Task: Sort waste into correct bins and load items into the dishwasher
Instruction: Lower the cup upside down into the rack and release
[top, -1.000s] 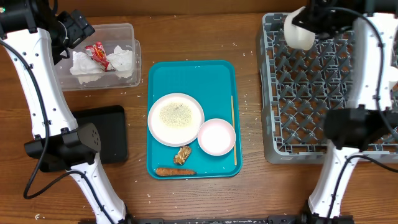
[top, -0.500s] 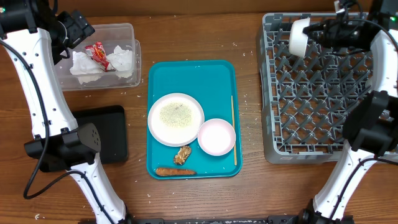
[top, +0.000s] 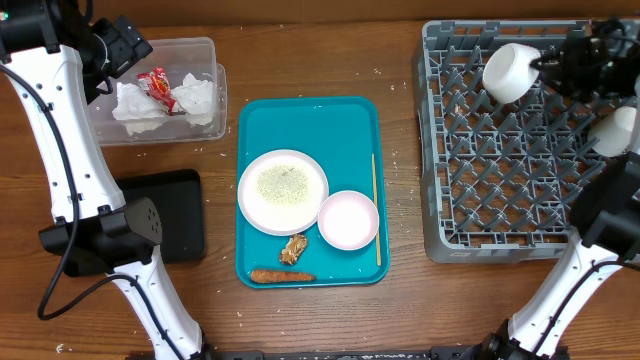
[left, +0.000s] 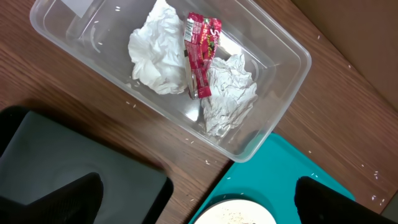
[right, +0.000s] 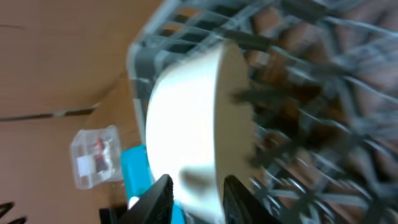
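cup (top: 510, 72), small and white, lies tipped on its side over the back left part of the grey dish rack (top: 500, 200). its rim sits between the fingers of the right gripper (right: 196, 196), but i cannot tell whether they clamp it or stand just off it. left gripper (left: 198, 186) hangs with jaws wide above the clear tub (left: 99, 31), which holds two crumpled napkins (left: 155, 56) and a red wrapper (left: 200, 50).

Your cup (top: 508, 71) is white, rack (top: 480, 185) grey with a grid pattern. Tray (top: 310, 125) teal, wrapper (left: 200, 56) red-and-silver, tabletop (top: 300, 320) brown wood-grain.
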